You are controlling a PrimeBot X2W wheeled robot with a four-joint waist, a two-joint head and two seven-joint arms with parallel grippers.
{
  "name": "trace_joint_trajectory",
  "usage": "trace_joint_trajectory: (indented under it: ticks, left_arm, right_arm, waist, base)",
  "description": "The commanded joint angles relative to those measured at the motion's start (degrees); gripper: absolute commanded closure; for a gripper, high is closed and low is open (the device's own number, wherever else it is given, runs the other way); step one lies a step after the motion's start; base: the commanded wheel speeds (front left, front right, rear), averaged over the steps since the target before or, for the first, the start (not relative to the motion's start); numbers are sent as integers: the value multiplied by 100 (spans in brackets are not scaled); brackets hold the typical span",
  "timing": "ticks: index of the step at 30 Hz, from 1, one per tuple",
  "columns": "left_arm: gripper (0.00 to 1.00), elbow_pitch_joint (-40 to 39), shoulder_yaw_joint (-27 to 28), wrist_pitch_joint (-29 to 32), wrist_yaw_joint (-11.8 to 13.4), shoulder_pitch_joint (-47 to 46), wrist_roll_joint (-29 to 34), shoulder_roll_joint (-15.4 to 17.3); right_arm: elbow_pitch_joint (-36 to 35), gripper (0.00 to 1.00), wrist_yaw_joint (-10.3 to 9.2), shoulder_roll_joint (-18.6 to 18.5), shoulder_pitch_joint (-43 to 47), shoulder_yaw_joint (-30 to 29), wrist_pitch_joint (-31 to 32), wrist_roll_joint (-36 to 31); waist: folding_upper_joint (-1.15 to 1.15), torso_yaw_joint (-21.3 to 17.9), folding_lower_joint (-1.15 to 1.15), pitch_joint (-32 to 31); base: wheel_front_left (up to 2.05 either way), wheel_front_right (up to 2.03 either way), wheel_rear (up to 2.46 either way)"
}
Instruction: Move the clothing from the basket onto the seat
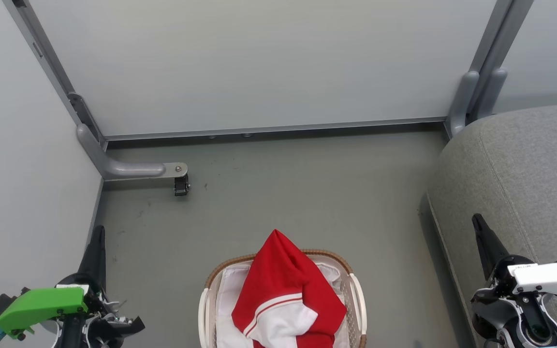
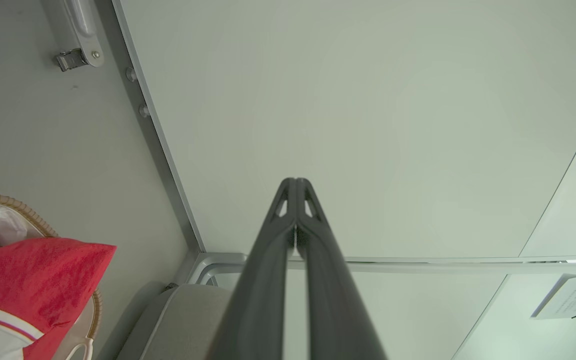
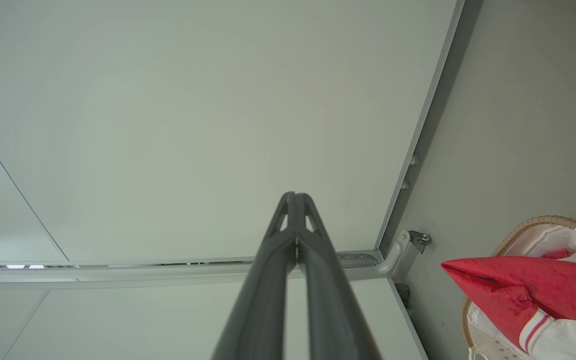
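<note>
Red clothing (image 1: 285, 290) with white panels and thin stripes is heaped in the white basket (image 1: 358, 295), peaking above its brown woven rim at the bottom centre of the head view. The grey sofa seat (image 1: 525, 164) stands to the right. My left gripper (image 1: 97, 237) is at the lower left, shut and empty, well left of the basket. My right gripper (image 1: 479, 224) is shut and empty in front of the sofa's edge. The left wrist view shows shut fingertips (image 2: 295, 182) and the clothing (image 2: 33, 275). In the right wrist view the clothing (image 3: 528, 290) lies right of the shut fingertips (image 3: 295, 195).
Grey partition panels (image 1: 259, 63) enclose the floor at the back and left. A metal support foot with a caster (image 1: 181, 183) juts onto the floor at the left. A second grey post base (image 1: 472, 96) stands at the back right, by the sofa.
</note>
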Motion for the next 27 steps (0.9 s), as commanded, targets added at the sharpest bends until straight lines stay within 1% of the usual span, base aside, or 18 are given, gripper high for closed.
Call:
trace_joint_trajectory:
  ticks: [1,6,9,13,17,27]
  left_arm:
    - [0,0,0,0,0,-1,2,0]
    - [0,203,-16,-16,1,129,6,-44]
    - [0,213,-25,-93,1,107,61,-34]
    - [0,243,-103,-223,1,80,286,30]
    - [0,255,-88,-333,1,47,718,62]
    - [0,207,-130,-596,0,24,2124,76]
  right_arm:
    - [0,0,0,0,0,0,0,0]
    - [170,0,0,66,83,18,-9,-9]
    - [127,0,0,43,59,42,-67,-66]
    - [106,0,0,-46,25,153,-212,-259]
    - [135,0,0,-154,-37,263,-331,-668]
    - [12,0,1,-185,-142,367,-593,-1834]
  waist:
    - [0,0,0,0]
    - [0,0,0,4]
    - [0,0,0,6]
    - [0,1,0,12]
    - [0,2,0,17]
    - [0,7,0,36]
  base:
    - [0,0,0]
    - [0,0,0]
    - [0,0,0]
    - [0,0,0]
    - [0,0,0]
    - [0,0,0]
